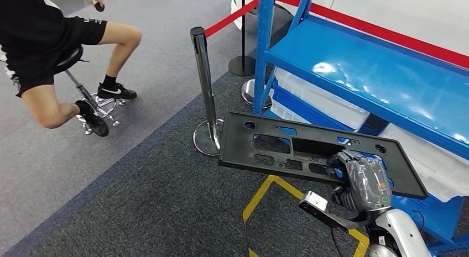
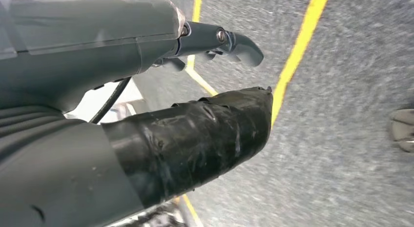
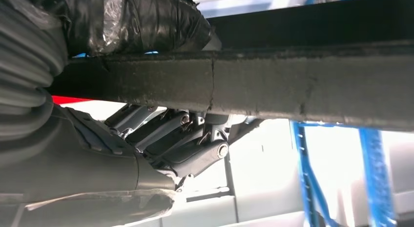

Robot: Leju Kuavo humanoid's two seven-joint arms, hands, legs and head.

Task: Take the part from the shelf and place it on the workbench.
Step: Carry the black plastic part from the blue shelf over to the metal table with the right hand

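Item one: the part [image 1: 309, 152], a long flat black plastic panel with cut-out slots and round holes. I see it held level in the air in front of the blue shelf [image 1: 365, 69], off the shelf board and above the dark carpet [image 1: 155, 202]. My right hand [image 1: 365, 182] grasps it at its near edge toward the right end; in the right wrist view the taped thumb [image 3: 141, 22] lies on one face of the part [image 3: 302, 85] and the fingers [image 3: 185, 139] curl against the other, so the right hand [image 3: 122, 139] clamps the panel between them.

Item two: my left hand [image 2: 146, 105], seen in the left wrist view, hangs over grey carpet [image 2: 341, 114] crossed by yellow floor tape [image 2: 298, 51]. Its fingers hold nothing and lie apart, thumb and finger extended.

Item three: yellow tape [image 1: 265, 193] on the floor just under the part.

Item four: a chrome barrier post [image 1: 203, 80] with a red belt [image 1: 229, 16], left of the shelf.

Item five: white bins [image 1: 321, 99] on the lower shelf level.

Item six: a person [image 1: 50, 47] seated on a stool [image 1: 88, 96], far left.
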